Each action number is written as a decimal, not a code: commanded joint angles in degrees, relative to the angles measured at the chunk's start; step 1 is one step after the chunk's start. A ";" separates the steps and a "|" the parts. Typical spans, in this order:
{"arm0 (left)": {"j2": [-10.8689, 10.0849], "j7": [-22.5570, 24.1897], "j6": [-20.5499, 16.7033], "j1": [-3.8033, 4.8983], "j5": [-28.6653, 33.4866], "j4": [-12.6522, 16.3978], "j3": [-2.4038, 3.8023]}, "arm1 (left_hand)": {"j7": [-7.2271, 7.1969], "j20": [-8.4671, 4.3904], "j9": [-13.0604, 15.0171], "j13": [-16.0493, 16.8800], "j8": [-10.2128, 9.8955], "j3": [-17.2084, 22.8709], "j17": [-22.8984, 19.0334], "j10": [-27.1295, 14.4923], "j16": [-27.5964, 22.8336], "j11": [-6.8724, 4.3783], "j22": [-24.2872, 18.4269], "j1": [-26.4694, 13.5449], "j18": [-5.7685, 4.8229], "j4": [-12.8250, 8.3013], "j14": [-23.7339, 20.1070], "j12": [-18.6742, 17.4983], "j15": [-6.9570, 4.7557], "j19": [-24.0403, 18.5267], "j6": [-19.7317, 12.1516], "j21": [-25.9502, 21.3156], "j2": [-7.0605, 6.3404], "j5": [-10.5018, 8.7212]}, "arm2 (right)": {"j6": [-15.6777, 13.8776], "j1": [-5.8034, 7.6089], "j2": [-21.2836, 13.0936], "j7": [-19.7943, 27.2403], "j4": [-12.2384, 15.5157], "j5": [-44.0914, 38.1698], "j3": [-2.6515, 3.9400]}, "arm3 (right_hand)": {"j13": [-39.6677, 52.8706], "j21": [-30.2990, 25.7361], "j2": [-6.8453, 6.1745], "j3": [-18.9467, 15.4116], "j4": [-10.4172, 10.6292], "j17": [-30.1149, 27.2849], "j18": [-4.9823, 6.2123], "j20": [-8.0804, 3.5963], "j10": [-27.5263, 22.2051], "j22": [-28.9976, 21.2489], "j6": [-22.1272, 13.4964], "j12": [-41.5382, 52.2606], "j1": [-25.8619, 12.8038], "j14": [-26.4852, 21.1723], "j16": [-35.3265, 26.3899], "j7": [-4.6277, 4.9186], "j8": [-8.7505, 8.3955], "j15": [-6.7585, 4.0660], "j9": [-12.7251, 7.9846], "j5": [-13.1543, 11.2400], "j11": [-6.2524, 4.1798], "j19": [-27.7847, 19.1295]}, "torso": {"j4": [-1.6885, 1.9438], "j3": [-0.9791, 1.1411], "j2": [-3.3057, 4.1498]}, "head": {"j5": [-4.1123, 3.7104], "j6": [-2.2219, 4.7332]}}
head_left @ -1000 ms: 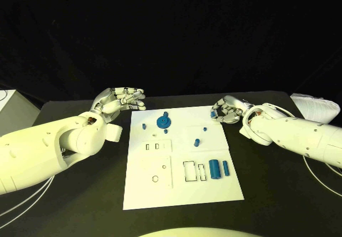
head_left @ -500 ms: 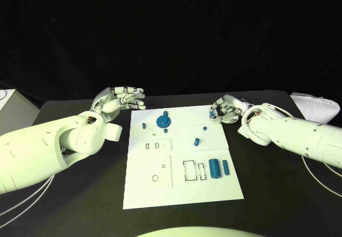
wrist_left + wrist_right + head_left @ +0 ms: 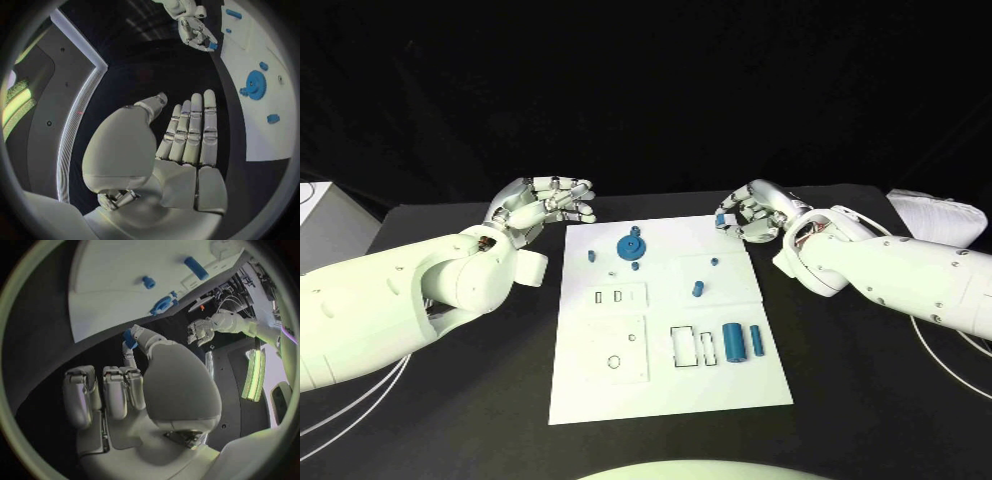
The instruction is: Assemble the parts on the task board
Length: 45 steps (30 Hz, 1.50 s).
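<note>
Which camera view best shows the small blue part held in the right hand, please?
The right wrist view: the blue part sits close up, pinched by the right hand. The head view shows a blue speck; the left wrist view shows it far off.

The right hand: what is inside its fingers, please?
The right hand pinches a small blue part between thumb and a finger, beside the task board. The fingers cover much of the part, hiding its shape.

small blue part (image 3: pixel 721 219) mostly hidden by the right hand (image 3: pixel 759 214)'s fingers (image 3: pixel 130 347), its shape too small to tell
</note>
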 commanded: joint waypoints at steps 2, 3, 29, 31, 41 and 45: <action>0.17 -0.37 1.16 0.04 -0.40 -0.03 0.04 | 0.08 -0.03 0.09 -0.06 -0.31 0.02 0.10 -0.22 0.09 0.17 0.06 -0.05 0.01 -0.28 -0.52 -0.21 -0.05 -0.36 -0.32 0.22 0.28 0.18 | -2.06 0.53 -0.06 -8.39 4.49 -0.49 0.02 | 14.25 0.20 0.52 0.43 0.01 14.83 -0.39 -0.41 5.19 15.05 0.19 -0.23 -0.10 5.91 0.15 -0.54 1.51 -0.38 1.10 -0.45 -0.43 5.99 | -0.29 -0.25 -0.36 | 0.29 -0.04; 0.21 -0.47 1.17 0.04 -0.51 -0.07 0.04 | 0.07 -0.03 0.09 -0.06 -0.31 0.03 0.10 -0.22 0.09 0.17 0.07 -0.04 0.01 -0.29 -0.52 -0.21 -0.05 -0.36 -0.32 0.23 0.28 0.18 | -2.15 0.60 0.03 -9.23 5.55 -0.71 0.02 | 14.25 0.20 0.53 0.44 0.00 14.83 -0.39 -0.41 5.19 15.05 0.19 -0.24 -0.10 5.91 0.15 -0.54 1.51 -0.38 1.10 -0.46 -0.44 5.99 | -0.29 -0.33 -0.44 | 0.40 -0.01; 2.19 -3.29 -1.41 -0.07 -6.06 -1.16 -0.08 | -2.73 -3.42 1.81 6.25 3.86 1.37 7.72 8.51 14.59 -3.72 9.60 0.32 0.24 -4.67 6.86 11.03 -4.15 1.28 1.38 14.99 0.92 0.22 | -2.41 -5.28 9.95 -24.47 15.17 -22.35 -0.92 | 14.07 0.20 0.21 0.89 -0.27 14.24 -0.39 -0.48 5.02 15.05 -0.21 -0.44 -0.63 5.77 -0.05 -0.59 2.14 -0.43 1.31 -1.06 -0.49 5.99 | -1.17 -0.91 -1.77 | 3.60 -1.89; 2.27 -3.85 -1.22 -0.11 -6.59 -1.19 -0.08 | -3.30 -4.07 2.21 9.11 4.83 1.32 10.33 8.64 19.21 -4.29 11.94 0.14 0.29 -5.06 7.94 14.94 -4.85 2.07 1.31 18.64 0.86 0.35 | -2.28 -5.83 10.81 -24.78 14.88 -22.84 -0.93 | 14.07 0.20 0.21 0.89 -0.27 14.24 -0.39 -0.48 5.02 15.05 -0.21 -0.44 -0.63 5.77 -0.05 -0.59 2.14 -0.43 1.31 -1.06 -0.49 5.99 | -1.19 -0.88 -1.72 | 3.69 -1.90; 2.59 -6.02 0.50 -0.17 -7.90 -1.53 -0.09 | -3.45 -5.08 3.86 20.09 9.07 5.07 41.17 0.52 46.99 -4.77 33.61 -1.11 -1.99 -5.40 20.89 28.83 -5.59 9.83 -1.53 40.15 0.56 0.23 | -2.89 -7.92 13.93 -26.95 12.94 -25.93 -1.02 | 14.04 0.20 -0.15 1.28 -0.28 13.96 -0.39 -0.52 5.00 15.05 -0.52 -0.48 -1.39 5.71 -0.15 -0.57 2.55 -0.46 1.42 0.35 -0.48 5.99 | -1.16 -0.83 -1.72 | 3.90 -2.35; 2.67 -6.83 1.22 -0.19 -8.53 -1.61 -0.10 | -3.58 -5.21 4.11 21.74 9.95 6.40 47.07 0.83 50.67 -5.01 39.64 -1.61 -3.02 -5.76 24.00 31.59 -5.69 13.10 -1.72 44.55 0.38 0.23 | -2.86 -8.53 14.88 -27.33 12.01 -26.57 -1.06 | 14.02 0.20 -0.34 1.27 -0.25 13.94 -0.39 -0.52 4.98 15.05 -0.57 -0.51 -1.63 5.70 -0.15 -0.56 2.64 -0.46 1.44 0.47 -0.48 5.99 | -1.11 -0.85 -1.67 | 3.93 -2.49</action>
